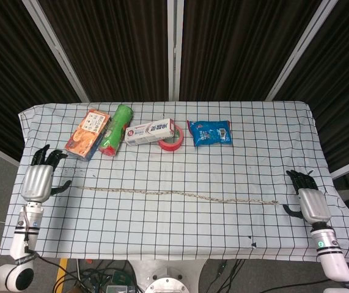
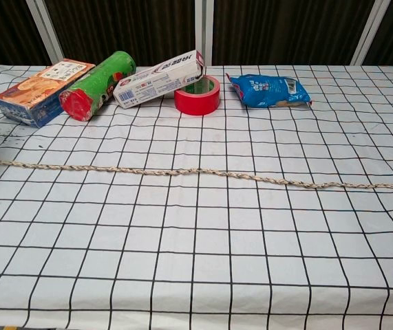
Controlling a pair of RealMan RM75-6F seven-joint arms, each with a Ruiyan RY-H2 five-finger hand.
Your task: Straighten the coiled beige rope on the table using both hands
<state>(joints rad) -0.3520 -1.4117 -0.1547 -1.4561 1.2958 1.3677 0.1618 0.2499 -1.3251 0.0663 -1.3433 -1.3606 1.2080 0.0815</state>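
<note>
The beige rope (image 1: 174, 194) lies stretched in a nearly straight line across the checked tablecloth, and the chest view shows the rope (image 2: 196, 172) running from the left edge to the right edge. My left hand (image 1: 38, 180) hovers beyond the rope's left end, fingers spread, holding nothing. Past the right end, my right hand (image 1: 312, 203) sits apart from the rope with its fingers spread. Neither hand appears in the chest view.
Along the back of the table (image 1: 253, 152) lie an orange box (image 1: 87, 133), a green can (image 1: 115, 129), a toothpaste box (image 1: 150, 131), a red tape roll (image 1: 172, 139) and a blue snack packet (image 1: 209, 132).
</note>
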